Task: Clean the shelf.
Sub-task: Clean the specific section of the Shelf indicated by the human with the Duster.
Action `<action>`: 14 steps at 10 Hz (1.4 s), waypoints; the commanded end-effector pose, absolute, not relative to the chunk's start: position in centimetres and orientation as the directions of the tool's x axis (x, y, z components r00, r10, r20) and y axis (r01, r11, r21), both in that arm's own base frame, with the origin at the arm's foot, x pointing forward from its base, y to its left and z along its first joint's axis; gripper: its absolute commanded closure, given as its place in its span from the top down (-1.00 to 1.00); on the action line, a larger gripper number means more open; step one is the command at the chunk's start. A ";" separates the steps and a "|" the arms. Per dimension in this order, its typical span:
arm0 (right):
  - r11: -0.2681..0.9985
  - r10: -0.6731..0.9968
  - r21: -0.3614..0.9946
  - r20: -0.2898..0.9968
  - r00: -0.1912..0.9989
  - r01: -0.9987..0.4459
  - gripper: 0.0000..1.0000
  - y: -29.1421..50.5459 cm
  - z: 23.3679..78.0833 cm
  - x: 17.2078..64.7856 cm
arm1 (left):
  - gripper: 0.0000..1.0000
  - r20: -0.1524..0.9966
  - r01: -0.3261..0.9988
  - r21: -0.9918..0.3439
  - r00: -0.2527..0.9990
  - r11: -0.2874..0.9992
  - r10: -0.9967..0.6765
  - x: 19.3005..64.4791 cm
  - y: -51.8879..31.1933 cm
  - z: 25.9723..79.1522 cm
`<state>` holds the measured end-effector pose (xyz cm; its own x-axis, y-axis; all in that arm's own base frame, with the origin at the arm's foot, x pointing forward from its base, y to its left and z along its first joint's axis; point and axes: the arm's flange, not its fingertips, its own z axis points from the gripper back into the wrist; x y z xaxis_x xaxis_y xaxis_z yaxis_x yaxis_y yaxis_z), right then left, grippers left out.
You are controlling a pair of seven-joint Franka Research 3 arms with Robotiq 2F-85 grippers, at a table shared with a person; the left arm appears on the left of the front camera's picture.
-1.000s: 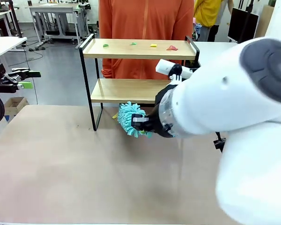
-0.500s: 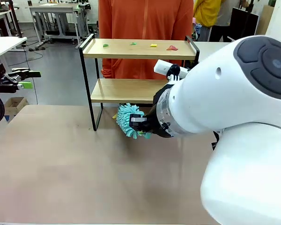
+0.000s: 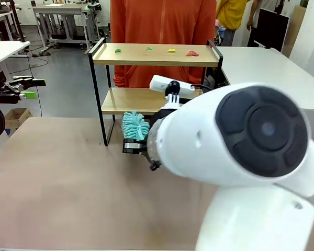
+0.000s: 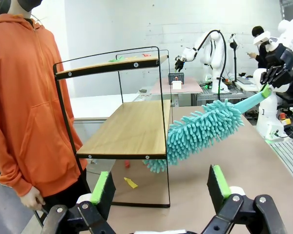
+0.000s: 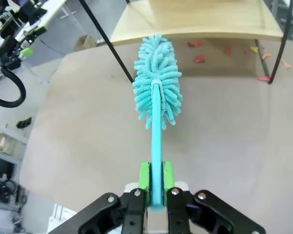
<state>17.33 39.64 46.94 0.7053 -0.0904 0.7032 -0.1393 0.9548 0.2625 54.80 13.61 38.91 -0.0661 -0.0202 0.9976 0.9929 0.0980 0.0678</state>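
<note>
The fluffy duster (image 5: 157, 87) is teal, the shelf (image 3: 141, 99) is light wood with black bars, and the person's top (image 3: 157, 21) is orange.

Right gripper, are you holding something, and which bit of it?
Yes: the right gripper is shut on the teal duster, pinching the end of its thin handle.

Bright even indoor light; soft shadows; wrist views wide-angle distorted.
</note>
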 end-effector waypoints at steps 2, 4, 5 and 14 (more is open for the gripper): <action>0.955 -0.119 0.270 0.724 0.680 -0.120 -0.73 43.6 45.2 18.7 | 1.00 0.996 0.992 0.084 -0.083 0.095 -0.014 54.6 13.6 39.1; 0.964 -0.106 0.240 0.746 0.657 -0.118 -0.73 45.6 44.0 19.3 | 1.00 0.996 0.992 0.084 -0.083 0.095 -0.014 54.6 13.6 39.1; 0.967 -0.102 0.228 0.750 0.654 -0.111 -0.73 46.6 43.4 19.9 | 1.00 0.996 0.992 0.084 -0.083 0.095 -0.014 54.6 13.6 39.1; 0.977 -0.115 0.201 0.768 0.630 -0.067 -0.73 51.2 39.7 26.9 | 1.00 0.996 0.992 0.084 -0.083 0.095 -0.014 54.6 13.6 39.1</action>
<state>25.35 49.56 39.95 0.6415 -0.1037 0.7601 -0.0581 0.9814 0.1829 54.80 13.61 38.89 -0.0658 -0.0201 0.9976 0.9929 0.0979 0.0675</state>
